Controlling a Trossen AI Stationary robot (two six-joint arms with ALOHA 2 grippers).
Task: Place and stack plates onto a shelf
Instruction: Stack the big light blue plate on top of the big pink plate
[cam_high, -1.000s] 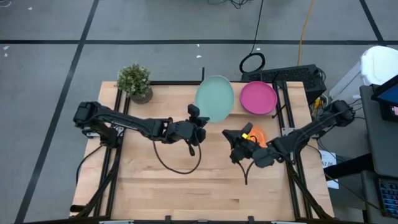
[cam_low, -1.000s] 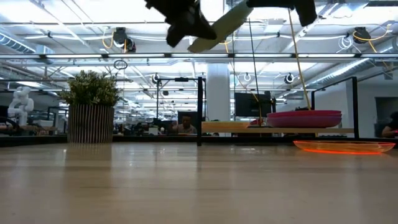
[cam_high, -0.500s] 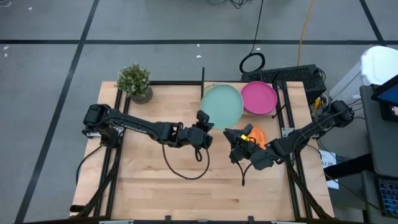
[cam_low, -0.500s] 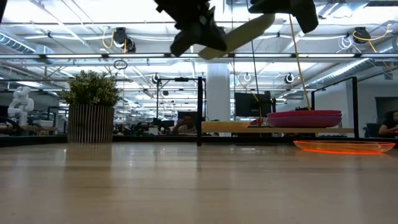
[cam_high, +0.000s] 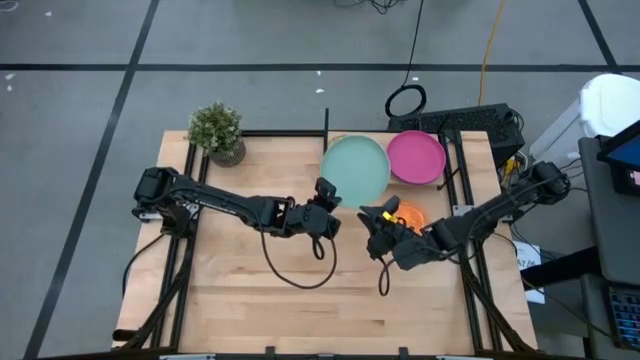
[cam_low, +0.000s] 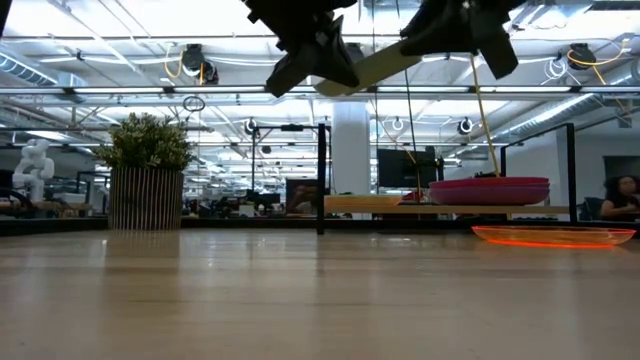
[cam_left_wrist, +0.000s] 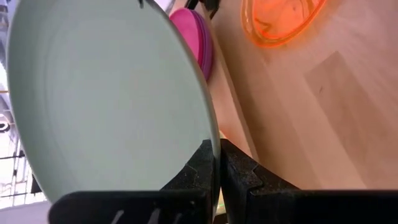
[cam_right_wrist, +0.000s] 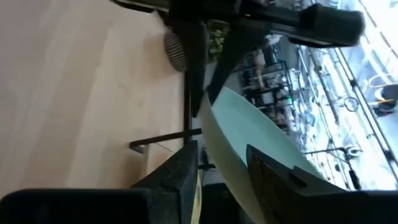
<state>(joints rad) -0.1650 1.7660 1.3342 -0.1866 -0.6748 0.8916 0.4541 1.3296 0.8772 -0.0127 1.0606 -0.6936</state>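
My left gripper (cam_high: 325, 198) is shut on the pale teal plate (cam_high: 357, 168), which hangs high over the table's middle, close to the shelf (cam_low: 365, 204). My right gripper (cam_high: 377, 218) is open; in its wrist view its two fingers stand on either side of the teal plate's (cam_right_wrist: 249, 137) near-right rim. A magenta plate (cam_high: 415, 157) rests on the shelf's right half, with what looks like a purple one under it. The translucent orange plate (cam_high: 412, 215) lies flat on the table just right of my right gripper. A yellow-orange plate also shows on the shelf's left half. My left gripper pinches the teal plate's rim (cam_left_wrist: 211, 134) at its near-left edge between the two fingers, coming level from the table's left. The plate is lifted clear and tilted, its right side (cam_low: 425, 45) higher than the held side. My right gripper: whether its fingers touch the plate's rim, I cannot tell.
A potted plant (cam_high: 217, 130) stands at the far left corner. The shelf's thin black upright (cam_low: 320, 180) rises at its left end, under the plate's far-left edge. Black frame rails run along the table's left and right sides. A cable hangs in a loop under my left arm.
My left gripper has carried the teal plate slightly toward the table's right and near edge, and has then stayed there. My right gripper has come down and moved slightly toward the far edge, up to the plate's rim. The orange and magenta plates have not moved.
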